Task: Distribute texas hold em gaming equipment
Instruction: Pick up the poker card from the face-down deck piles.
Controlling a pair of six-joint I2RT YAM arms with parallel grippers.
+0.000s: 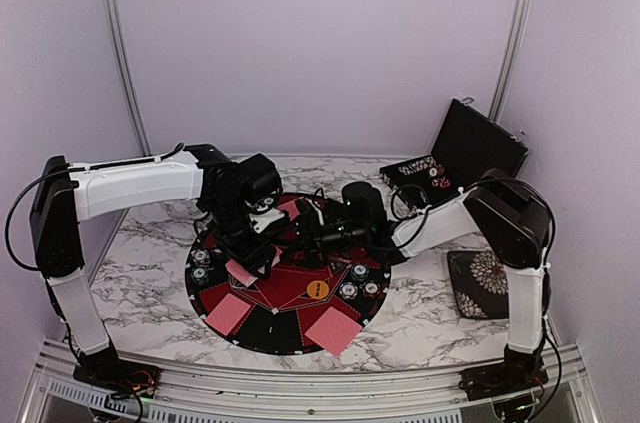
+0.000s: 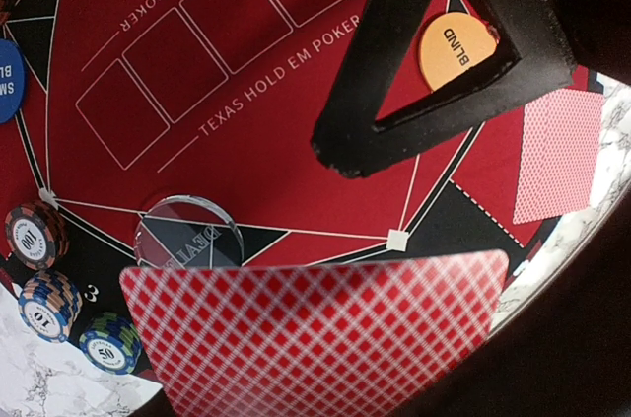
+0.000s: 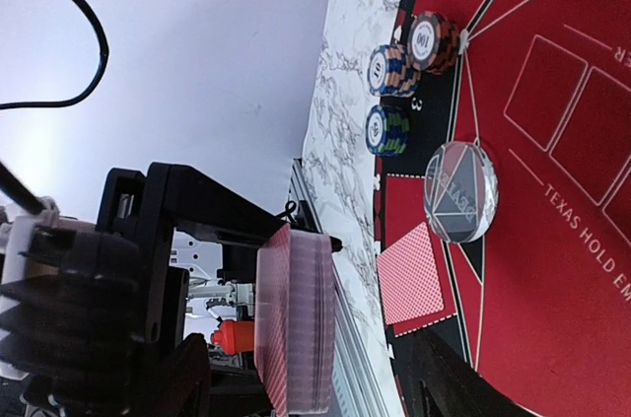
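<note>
Marble table; right wrist alone shows card deck thickness.

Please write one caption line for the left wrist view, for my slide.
Left gripper holds a red-backed card deck above the Texas Hold'em mat, near chip stacks.

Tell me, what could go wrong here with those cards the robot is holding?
The left gripper holds a whole deck of cards, so several might slip out together rather than one.

Both arms crowd the middle of the round mat, so they might bump.

The deck hangs close above the clear dealer button and the chip stacks; lowering it could knock them.
</note>
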